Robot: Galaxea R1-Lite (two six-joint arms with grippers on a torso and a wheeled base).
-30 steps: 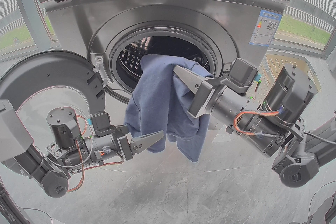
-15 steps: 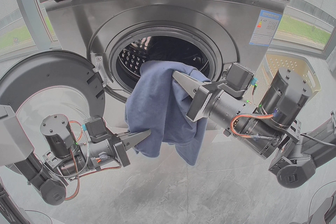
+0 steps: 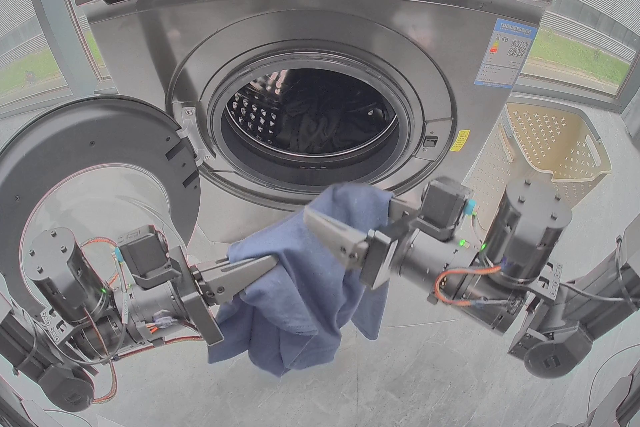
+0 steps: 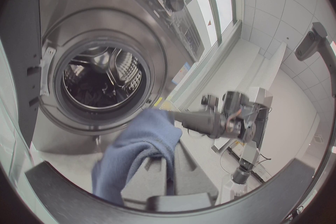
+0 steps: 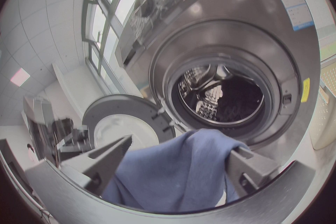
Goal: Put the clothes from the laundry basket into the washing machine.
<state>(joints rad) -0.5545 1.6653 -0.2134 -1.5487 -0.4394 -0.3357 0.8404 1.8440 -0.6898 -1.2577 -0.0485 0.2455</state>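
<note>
A blue garment [image 3: 300, 288] hangs in front of the washing machine [image 3: 320, 21], below its open drum [image 3: 313, 115]. My right gripper [image 3: 333, 228] is open. The cloth is draped between its spread fingers [image 5: 105, 161] in the right wrist view. My left gripper [image 3: 263, 265] is shut on the garment's left side, and the left wrist view shows a fold [image 4: 147, 137] lying over that gripper [image 4: 171, 161]. Dark clothes [image 3: 327, 121] lie inside the drum. The beige laundry basket [image 3: 567, 148] stands at the right of the machine.
The round machine door [image 3: 93, 148] is swung open to the left, close behind my left arm. Grey tiled floor [image 3: 413, 368] lies in front of the machine. Windows stand behind the machine on both sides.
The blue garment was at the drum mouth and is now lower, below the opening and nearer to me. The right arm came down and back with it, and the left gripper closed on the cloth's left side.
</note>
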